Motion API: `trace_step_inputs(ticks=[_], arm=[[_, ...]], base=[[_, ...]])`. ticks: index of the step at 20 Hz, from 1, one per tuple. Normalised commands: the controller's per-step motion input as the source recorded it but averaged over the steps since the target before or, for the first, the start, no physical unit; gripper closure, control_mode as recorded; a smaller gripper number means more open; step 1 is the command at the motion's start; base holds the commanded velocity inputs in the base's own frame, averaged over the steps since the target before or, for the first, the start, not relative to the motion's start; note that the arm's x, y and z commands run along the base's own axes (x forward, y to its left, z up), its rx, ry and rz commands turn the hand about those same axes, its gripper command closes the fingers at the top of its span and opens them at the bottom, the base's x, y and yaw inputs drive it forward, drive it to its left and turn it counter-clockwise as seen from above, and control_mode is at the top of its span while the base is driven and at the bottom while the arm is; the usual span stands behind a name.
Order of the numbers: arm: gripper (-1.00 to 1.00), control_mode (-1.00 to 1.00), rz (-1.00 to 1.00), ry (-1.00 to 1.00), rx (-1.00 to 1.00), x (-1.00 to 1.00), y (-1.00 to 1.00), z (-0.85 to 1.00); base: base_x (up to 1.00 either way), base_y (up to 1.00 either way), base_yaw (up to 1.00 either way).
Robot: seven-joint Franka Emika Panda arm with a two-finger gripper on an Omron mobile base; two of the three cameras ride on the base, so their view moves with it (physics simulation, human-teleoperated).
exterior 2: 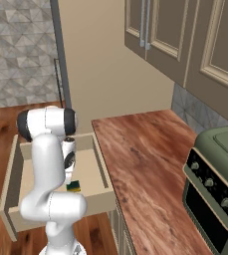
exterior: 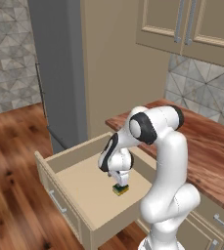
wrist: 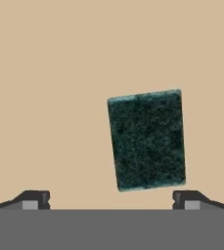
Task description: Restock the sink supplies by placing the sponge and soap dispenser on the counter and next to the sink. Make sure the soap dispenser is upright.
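**Pincer over the sponge in the drawer**

The pincer (wrist: 111,201) hangs wide open above one sponge (wrist: 146,140), which lies flat, green side up, on the floor of the pulled-out drawer (exterior: 72,188). To grip well, shift toward the sponge so it sits between the fingertips, then descend. One open drawer, one countertop (exterior 2: 145,164).

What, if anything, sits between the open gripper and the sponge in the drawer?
Nothing visible. The gripper hangs open just above the sponge, which lies alone on the bare drawer floor, offset toward one fingertip.
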Motion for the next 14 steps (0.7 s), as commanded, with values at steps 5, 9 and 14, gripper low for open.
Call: trace_step_inputs(ticks=[5,9,14], arm=[[-1.0,-1.0,0.09,0.0,0.03,0.0,-0.43,0.18],[-1.0,-1.0,0.12,0.0,0.04,-0.06,-0.35,0.0],[-1.0,-1.0,0.12,0.0,0.04,-0.12,-0.16,-0.13]], base=[[0.0,0.0,0.0],[0.0,0.0,0.0],[0.0,0.0,0.0]])
